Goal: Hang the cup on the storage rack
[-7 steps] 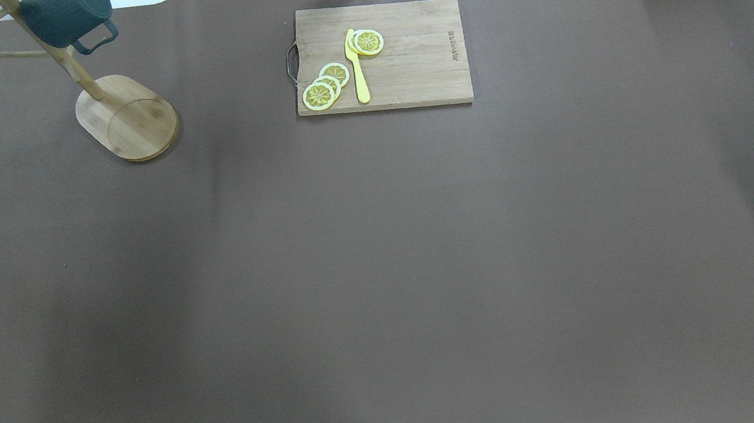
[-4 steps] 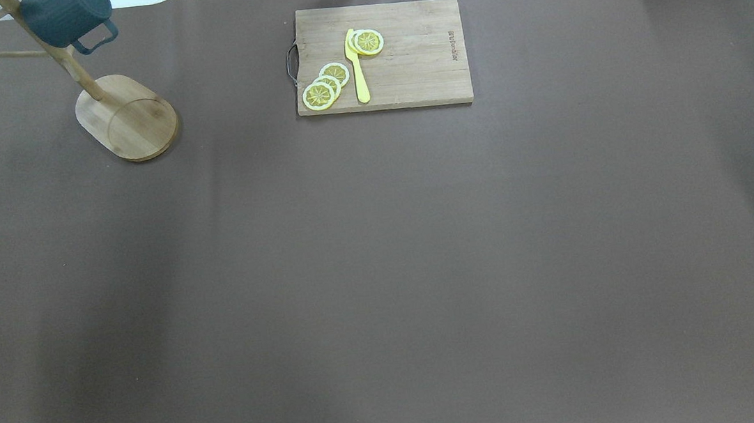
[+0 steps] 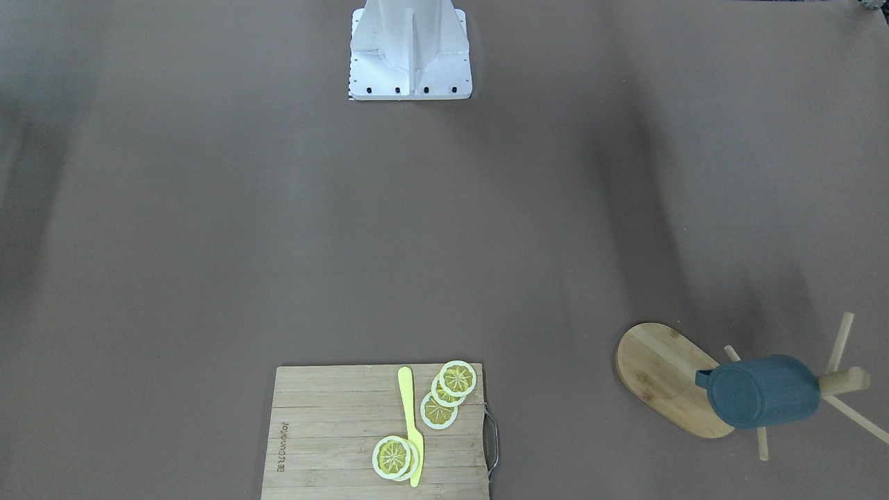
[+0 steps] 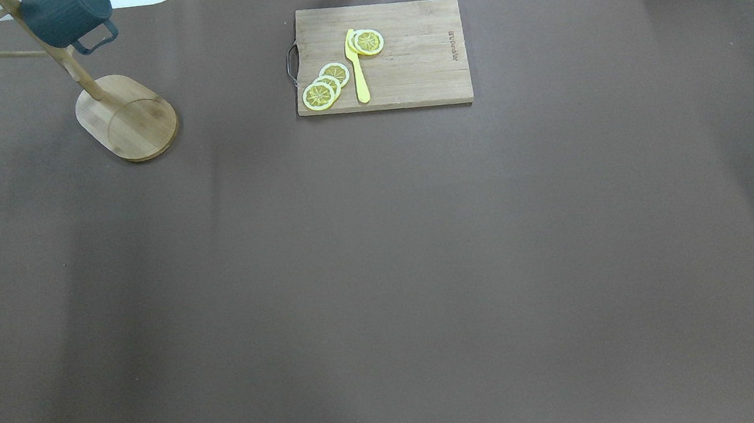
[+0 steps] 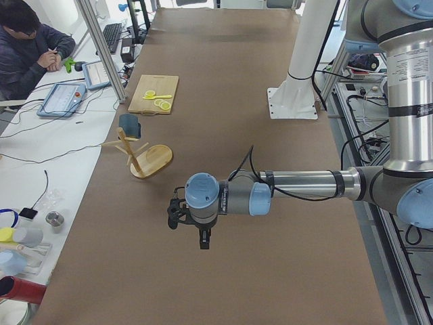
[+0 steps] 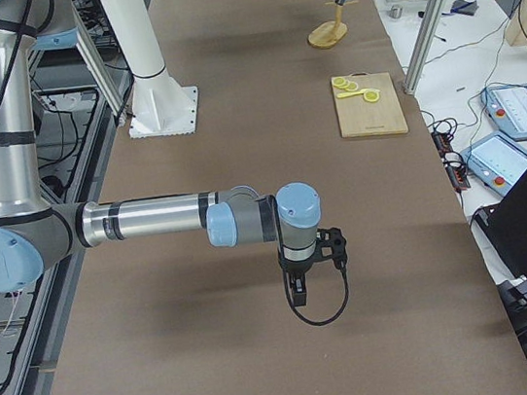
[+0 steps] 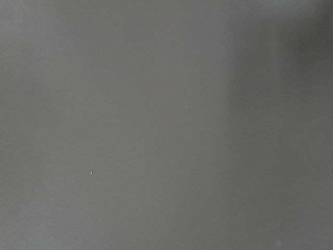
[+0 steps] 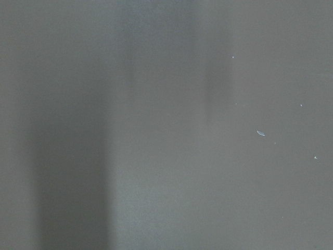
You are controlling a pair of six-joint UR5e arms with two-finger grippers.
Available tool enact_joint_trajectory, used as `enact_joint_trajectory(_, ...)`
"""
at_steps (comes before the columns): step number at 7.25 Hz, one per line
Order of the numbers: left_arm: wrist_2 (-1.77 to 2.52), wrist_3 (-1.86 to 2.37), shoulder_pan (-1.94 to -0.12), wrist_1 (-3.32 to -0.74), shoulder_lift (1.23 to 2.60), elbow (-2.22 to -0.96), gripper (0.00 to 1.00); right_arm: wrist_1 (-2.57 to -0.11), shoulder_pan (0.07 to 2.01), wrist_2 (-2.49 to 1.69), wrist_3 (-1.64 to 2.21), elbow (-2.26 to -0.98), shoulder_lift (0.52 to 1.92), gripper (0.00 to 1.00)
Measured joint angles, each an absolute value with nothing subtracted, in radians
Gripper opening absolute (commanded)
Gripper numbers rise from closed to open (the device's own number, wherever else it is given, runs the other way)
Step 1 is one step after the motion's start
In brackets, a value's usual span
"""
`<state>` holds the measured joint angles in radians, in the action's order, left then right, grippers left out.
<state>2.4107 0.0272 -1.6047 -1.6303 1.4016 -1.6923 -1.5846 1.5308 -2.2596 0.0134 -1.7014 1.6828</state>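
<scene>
The cup (image 4: 66,16) hangs high on the rack (image 4: 129,118), tilted and clear of the surface (image 4: 383,274), with its handle pointing down toward the oval base. Which peg carries it cannot be told. The rack stands at the far left corner of the surface. A board (image 4: 403,61) lies well to its right and holds lemon slices (image 4: 325,85) and a yellow knife (image 4: 356,66).

The left fingers (image 5: 204,242) and right fingers (image 6: 298,296) point down over bare surface, well apart from the rack. They hold nothing. How far open they stand cannot be told.
</scene>
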Motion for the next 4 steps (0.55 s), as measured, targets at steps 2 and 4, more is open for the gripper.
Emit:
enact_joint_trajectory(2,2.268,0.023,-1.611,-1.625,1.395,-1.715,0.99,-1.585,1.531,-2.260,0.014,-1.703,1.683,1.00)
enact_joint_trajectory(4,2.215,0.023,-1.609,-1.623,1.395,-1.743,0.99,-1.585,1.531,-2.260,0.014,-1.703,1.682,1.00)
